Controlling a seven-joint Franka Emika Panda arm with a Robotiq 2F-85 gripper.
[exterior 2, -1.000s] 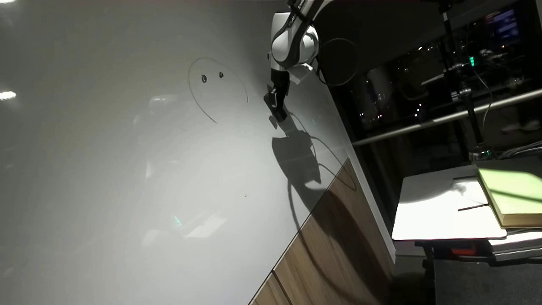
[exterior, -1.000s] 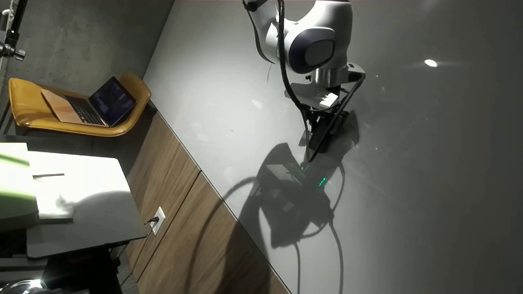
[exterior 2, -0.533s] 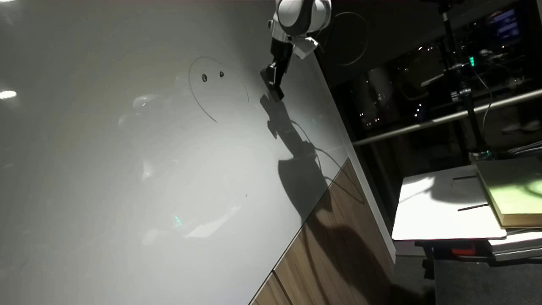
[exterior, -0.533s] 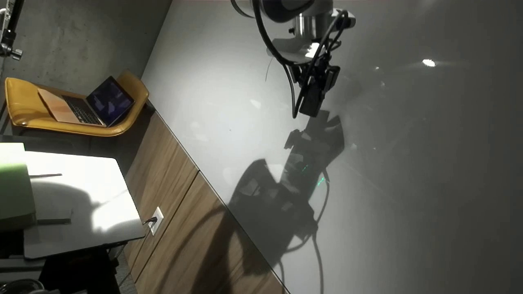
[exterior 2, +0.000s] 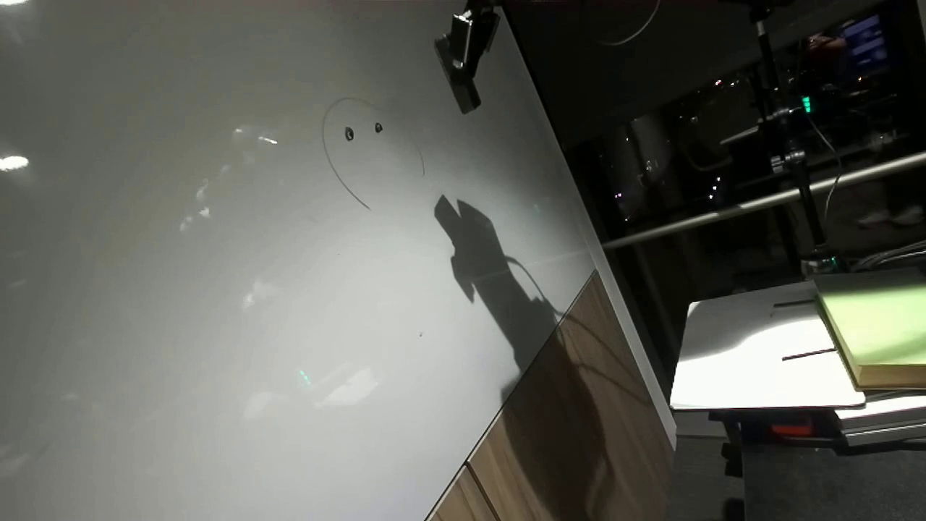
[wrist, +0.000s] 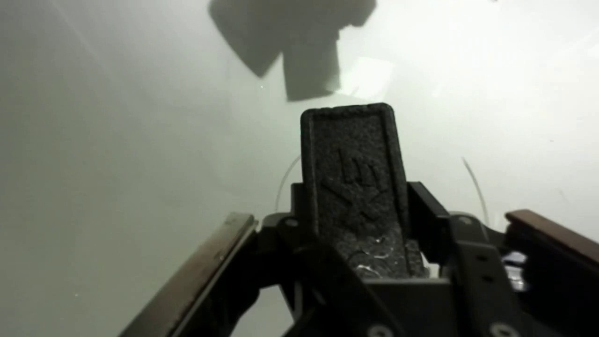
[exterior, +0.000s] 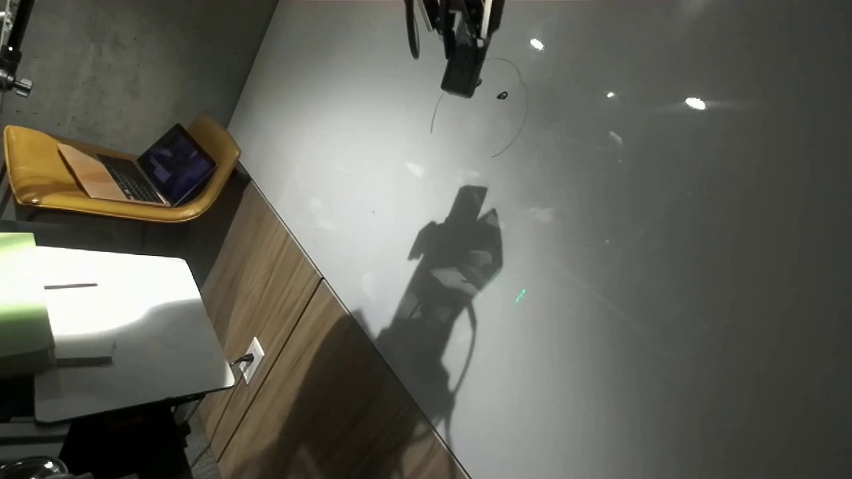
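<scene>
My gripper (wrist: 360,206) is shut on a black block (wrist: 353,164) with a rough, felt-like face, like a board eraser. The pads (wrist: 423,206) press its two sides, and its far end sticks out beyond them. In both exterior views the block (exterior: 462,74) hangs at the top of the frame, apart from its own shadow, so it looks clear of the glossy white board (exterior 2: 289,325). On that board a thin dark curve (exterior 2: 327,155) surrounds two small dark ovals (exterior 2: 349,134). Part of the curve (wrist: 476,187) also shows behind the gripper in the wrist view.
Wood panels (exterior: 266,299) with a plugged-in wall outlet (exterior: 251,360) border the board. A yellow chair (exterior: 40,179) bears an open laptop (exterior: 133,176). A white-topped table (exterior 2: 752,376) with a green-covered book (exterior 2: 882,325) stands nearby. A dark stand (exterior 2: 796,174) rises behind it.
The arm has moved toward the top edge in both exterior views, carrying the block. Its shadow has separated farther from it, and more of the drawn curve is uncovered in an exterior view.
</scene>
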